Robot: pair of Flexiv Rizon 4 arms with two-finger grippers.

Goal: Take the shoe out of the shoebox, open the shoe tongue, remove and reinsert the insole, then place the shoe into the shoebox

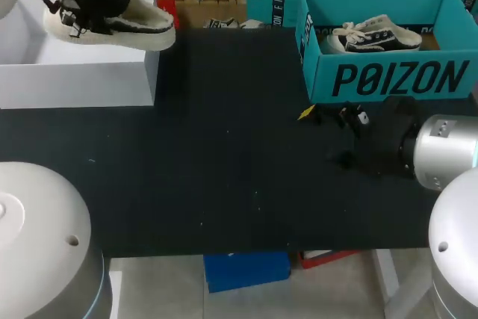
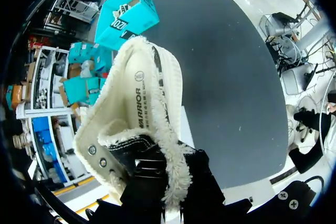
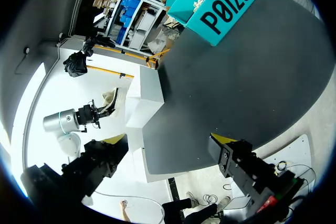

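L gripper (image 1: 69,20) clamped on the fleece-lined shoe (image 1: 138,26), upper left of frame, over white block (image 1: 75,72). R gripper (image 1: 332,117) fingers spread wide, just below teal shoebox (image 1: 388,80), right side.

You hold a shoe (image 1: 112,24) lined in rough, woolly cream fleece, with a smooth black upper and shiny metal eyelets (image 2: 92,150); its sole looks like matt pale rubber. The table (image 1: 224,169) has a matt black covering. The shoebox (image 1: 396,80) is matt teal cardboard. The white block (image 1: 75,72) looks smooth and matt. Your right arm (image 1: 444,151) shows brushed silver metal.
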